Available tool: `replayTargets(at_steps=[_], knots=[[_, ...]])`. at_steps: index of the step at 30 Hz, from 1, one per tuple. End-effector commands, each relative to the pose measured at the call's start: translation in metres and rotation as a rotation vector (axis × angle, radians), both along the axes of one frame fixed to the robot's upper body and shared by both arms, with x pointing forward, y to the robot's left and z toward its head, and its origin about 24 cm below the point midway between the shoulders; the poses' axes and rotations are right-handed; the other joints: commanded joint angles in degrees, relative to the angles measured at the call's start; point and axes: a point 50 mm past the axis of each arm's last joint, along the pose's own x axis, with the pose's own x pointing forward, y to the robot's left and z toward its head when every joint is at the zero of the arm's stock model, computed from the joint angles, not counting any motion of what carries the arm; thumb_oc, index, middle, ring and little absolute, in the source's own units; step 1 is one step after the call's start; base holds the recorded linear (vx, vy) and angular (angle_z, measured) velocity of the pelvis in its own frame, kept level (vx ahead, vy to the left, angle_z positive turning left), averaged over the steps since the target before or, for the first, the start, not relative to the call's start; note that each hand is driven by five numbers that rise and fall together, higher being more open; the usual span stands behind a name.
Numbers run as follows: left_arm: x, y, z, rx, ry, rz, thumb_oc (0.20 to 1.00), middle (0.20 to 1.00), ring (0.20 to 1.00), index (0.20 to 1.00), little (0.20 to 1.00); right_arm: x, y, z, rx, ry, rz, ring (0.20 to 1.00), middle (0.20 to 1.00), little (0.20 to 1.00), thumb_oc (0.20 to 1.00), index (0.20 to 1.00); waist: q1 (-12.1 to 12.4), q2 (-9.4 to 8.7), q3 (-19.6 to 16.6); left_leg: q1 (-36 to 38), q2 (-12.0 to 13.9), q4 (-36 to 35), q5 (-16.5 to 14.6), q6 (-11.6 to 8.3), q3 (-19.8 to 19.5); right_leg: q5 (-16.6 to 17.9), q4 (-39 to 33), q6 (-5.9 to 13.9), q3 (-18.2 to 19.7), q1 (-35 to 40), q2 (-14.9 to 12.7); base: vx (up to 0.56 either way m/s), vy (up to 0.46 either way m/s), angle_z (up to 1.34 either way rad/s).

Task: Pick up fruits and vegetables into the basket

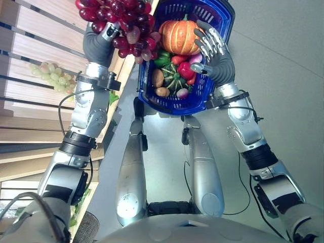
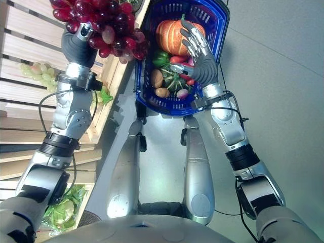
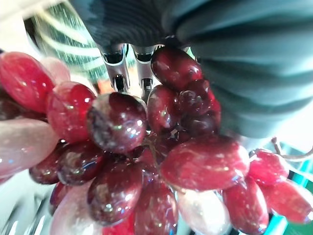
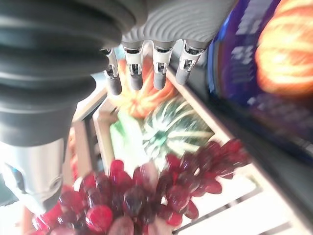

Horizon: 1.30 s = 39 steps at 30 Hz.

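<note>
Left hand (image 1: 101, 43) is up at the shelf's (image 1: 35, 45) front edge, fingers curled round the top of a bunch of red grapes (image 1: 119, 23); from my seat I see the bunch hanging from it, its lower berries over the basket's (image 1: 217, 20) left rim. In the left wrist view the grapes (image 3: 146, 156) hang against the fingers (image 3: 117, 73), so the grip is closed on them.

Right hand (image 1: 215, 50) sits over the basket's right side, fingers (image 1: 210, 40) straight and spread, the palm by the rim; I see nothing held in it. Its wrist view shows the same straight fingers (image 4: 134, 73) with the grapes (image 4: 161, 196) beyond them.

By size: the wooden slatted shelf runs along the robot's left. The blue basket hangs between the two hands, just beside the shelf's front edge. Inside it, an orange pumpkin (image 1: 179, 36) fills the far end, clear of the right fingers. Nearer lies a striped green squash (image 1: 174, 80), with a green pepper (image 1: 162, 58) toward the left wall, a red pepper (image 1: 186, 71) toward the right, and a brown potato (image 1: 158, 77) by the left wall.

Green grapes (image 1: 53, 76) lie on a shelf slat, well apart from the basket.
</note>
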Motion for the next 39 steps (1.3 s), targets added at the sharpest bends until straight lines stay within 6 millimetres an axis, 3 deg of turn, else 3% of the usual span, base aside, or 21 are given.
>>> replayTargets(at_steps=[1, 9, 16, 30, 31, 33, 39], knots=[[-0.025, -0.024, 0.028, -0.012, -0.174, -0.177, 0.200, 0.200, 0.200, 0.200, 0.200, -0.019, 0.011, 0.023, 0.039, -0.113, 0.102, 1.000, 1.000, 1.000, 1.000, 1.000, -0.8, 2.31, -1.5, -0.2, -4.4, 0.7, -3.8, 2.99, 2.6, -4.8, -1.9, 0.31, -4.5, 5.7, 2.7, 0.00, 0.000, 0.00], [-0.041, -0.054, 0.038, 0.047, -0.212, -0.355, 0.200, 0.200, 0.200, 0.200, 0.200, -0.025, 0.037, 0.036, 0.039, -0.121, 0.219, 1.000, 1.000, 1.000, 1.000, 1.000, -0.3, 2.21, -1.5, 0.3, -4.3, 0.2, -3.5, 3.13, 2.8, -4.2, -2.8, 0.22, -4.7, 6.2, 2.6, 0.00, 0.000, 0.00], [-0.048, -0.068, 0.040, 0.054, -0.200, -0.461, 0.200, 0.200, 0.200, 0.200, 0.200, -0.026, 0.057, 0.033, 0.017, -0.041, 0.310, 1.000, 1.000, 1.000, 1.000, 1.000, 0.1, 2.13, -1.5, 0.6, -4.4, 0.1, -3.5, 3.17, 2.7, -4.0, -3.1, 0.11, -5.0, 6.5, 2.5, 0.00, 0.000, 0.00], [-0.060, -0.075, 0.042, 0.081, -0.251, -0.545, 0.200, 0.200, 0.200, 0.200, 0.200, -0.025, 0.073, 0.016, -0.069, 0.101, 0.420, 1.000, 1.000, 1.000, 1.000, 1.000, 0.7, 2.01, -1.5, 0.8, -4.6, -0.6, -3.0, 3.23, 2.6, -3.5, -3.9, -0.01, -5.6, 6.8, 2.4, 0.00, 0.000, 0.00], [-0.061, -0.076, 0.042, 0.084, -0.248, -0.553, 0.200, 0.200, 0.200, 0.200, 0.200, -0.025, 0.073, 0.016, -0.073, 0.108, 0.427, 0.918, 0.918, 0.918, 0.918, 0.918, 0.7, 1.98, -1.5, 0.7, -4.7, -0.6, -2.9, 3.25, 2.6, -3.4, -3.9, -0.01, -5.6, 6.8, 2.4, 0.00, 0.000, 0.00], [-0.061, -0.078, 0.041, 0.090, -0.236, -0.570, 0.200, 0.200, 0.200, 0.200, 0.200, -0.026, 0.074, 0.015, -0.072, 0.114, 0.439, 0.200, 0.200, 0.200, 0.200, 0.200, 0.7, 1.92, -1.5, 0.7, -4.7, -0.6, -2.9, 3.28, 2.6, -3.4, -3.9, -0.01, -5.7, 6.7, 2.5, 0.00, 0.000, 0.00], [-0.062, -0.085, 0.037, 0.114, -0.208, -0.612, 0.200, 0.200, 0.200, 0.200, 0.200, -0.027, 0.079, 0.015, -0.090, 0.126, 0.470, 0.200, 0.200, 0.200, 0.200, 0.200, 0.7, 1.83, -1.5, 0.7, -4.7, -0.8, -2.8, 3.37, 2.5, -3.2, -4.2, 0.04, -5.7, 6.7, 2.6, 0.00, 0.000, 0.00]])
